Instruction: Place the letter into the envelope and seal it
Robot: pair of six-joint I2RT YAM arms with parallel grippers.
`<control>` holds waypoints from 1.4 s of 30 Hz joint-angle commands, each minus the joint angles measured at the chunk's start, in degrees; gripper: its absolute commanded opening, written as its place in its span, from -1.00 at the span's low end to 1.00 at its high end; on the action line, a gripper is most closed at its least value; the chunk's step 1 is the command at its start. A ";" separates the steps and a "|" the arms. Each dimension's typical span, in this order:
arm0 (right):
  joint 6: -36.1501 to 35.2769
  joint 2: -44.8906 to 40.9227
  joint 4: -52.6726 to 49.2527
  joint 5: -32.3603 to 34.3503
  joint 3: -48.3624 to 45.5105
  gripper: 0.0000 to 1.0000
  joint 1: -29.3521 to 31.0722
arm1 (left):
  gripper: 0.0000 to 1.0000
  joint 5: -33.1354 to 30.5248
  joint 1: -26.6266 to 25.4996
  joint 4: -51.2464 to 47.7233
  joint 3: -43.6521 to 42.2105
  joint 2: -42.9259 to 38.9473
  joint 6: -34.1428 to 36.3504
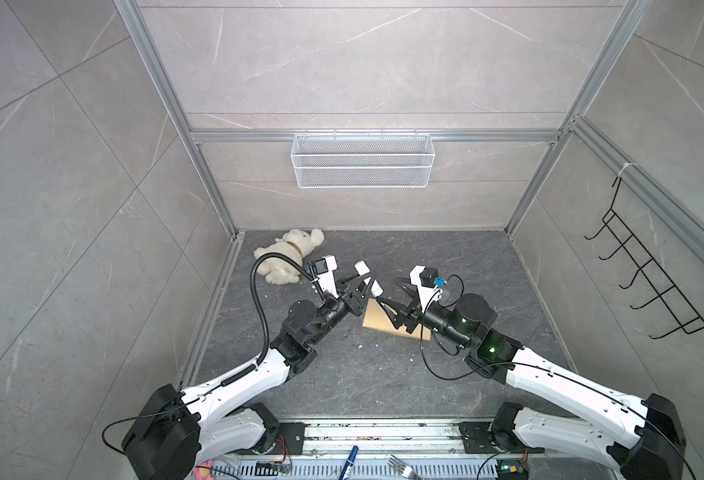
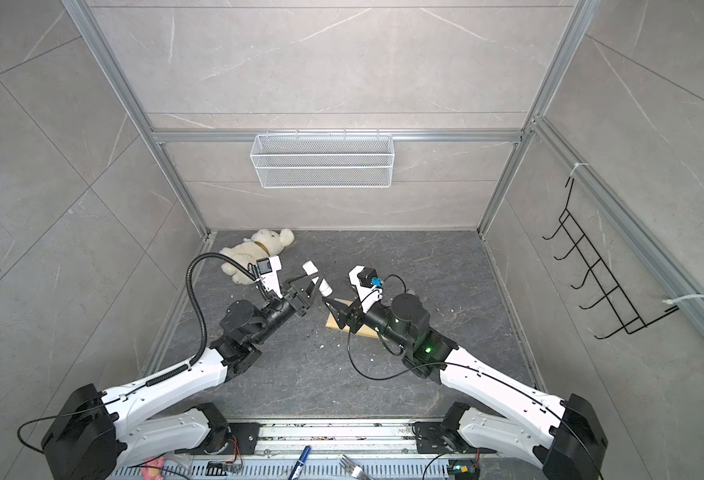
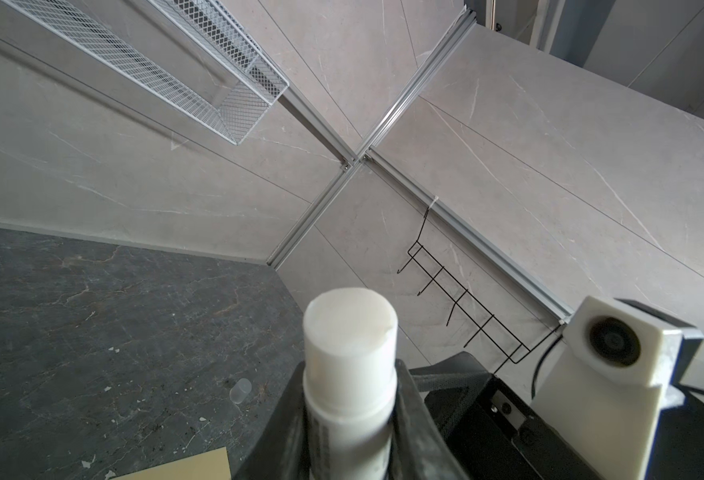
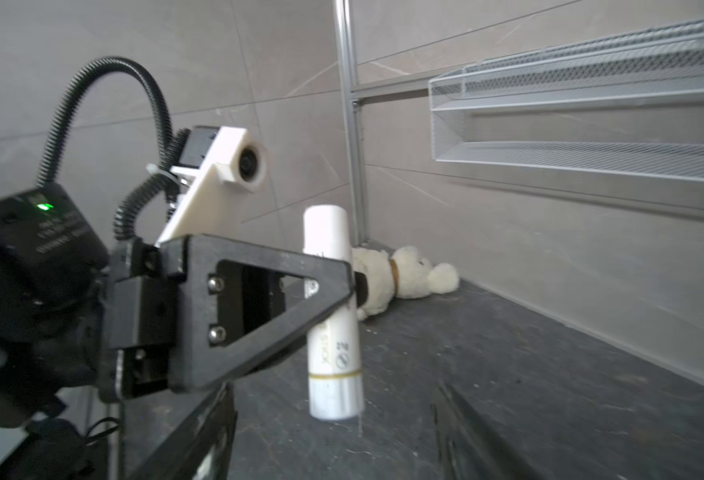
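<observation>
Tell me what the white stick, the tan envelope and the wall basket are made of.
White stick: likely plastic, smooth, slightly glossy, printed label. Envelope: paper, matte, flat, tan. Wall basket: white-coated metal mesh, apparently; see-through lattice.

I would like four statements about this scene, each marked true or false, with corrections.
1. The left gripper holds a white glue stick. True.
2. The right gripper is shut on the envelope. False: its jaws stand open, and the envelope lies on the table.
3. The teddy bear lies in the wire basket. False: it lies on the table near the back wall.
4. The wire basket hangs on the back wall. True.
</observation>
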 commanded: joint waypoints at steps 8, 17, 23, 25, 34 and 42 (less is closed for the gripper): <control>-17.58 5.70 6.99 24.95 -0.39 0.34 10.06 | -1.00 -2.31 -0.11 2.28 2.16 -1.21 -0.64; -21.11 12.89 13.89 31.68 2.41 0.12 13.94 | -1.00 -2.21 -0.17 2.66 2.13 -0.78 -1.27; -20.93 14.25 15.26 33.33 3.10 0.03 14.18 | -1.00 -2.05 -0.11 2.62 1.89 -1.08 -1.34; -20.78 14.45 15.17 33.42 3.30 -0.04 14.20 | -1.00 -2.10 -0.14 2.62 1.82 -1.12 -1.35; -20.76 15.15 14.54 33.78 3.91 -0.38 14.29 | -1.00 -1.97 -0.15 2.62 1.68 -1.27 -1.53; -19.66 15.55 13.61 34.47 4.45 -0.66 14.29 | -1.00 -1.88 -0.13 2.66 1.63 -1.27 -1.62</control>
